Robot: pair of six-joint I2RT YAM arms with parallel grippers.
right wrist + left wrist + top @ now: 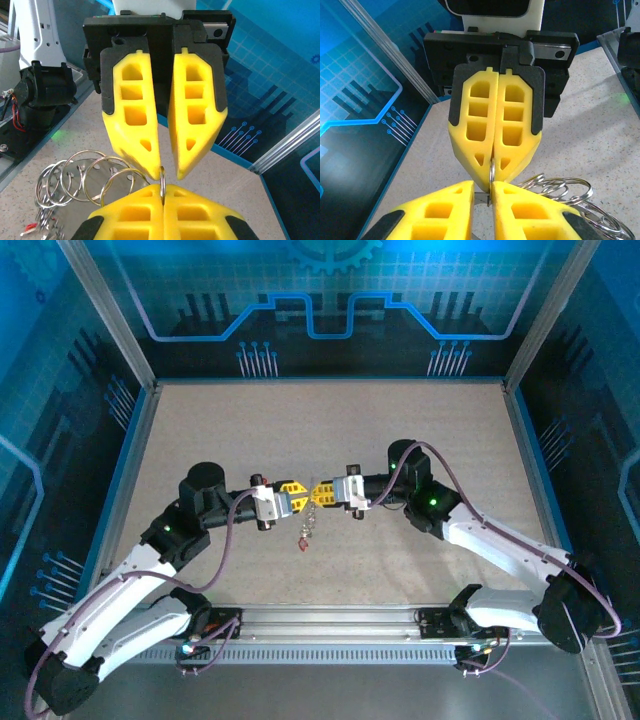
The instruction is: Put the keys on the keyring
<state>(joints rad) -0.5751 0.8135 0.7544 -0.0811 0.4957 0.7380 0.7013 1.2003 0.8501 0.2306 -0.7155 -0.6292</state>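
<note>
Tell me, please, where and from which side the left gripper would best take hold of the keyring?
Probably the short bare arc of the keyring sticking out edge-on from the shut right gripper. The left gripper should come straight in from opposite, jaws either side of the wire, closing on the ring's flat faces; the other loops hang off to one side, clear of that line.

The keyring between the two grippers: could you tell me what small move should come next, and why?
Probably close the left gripper onto the keyring: its jaws straddle the ring with a gap, while the right gripper is shut on it.
</note>
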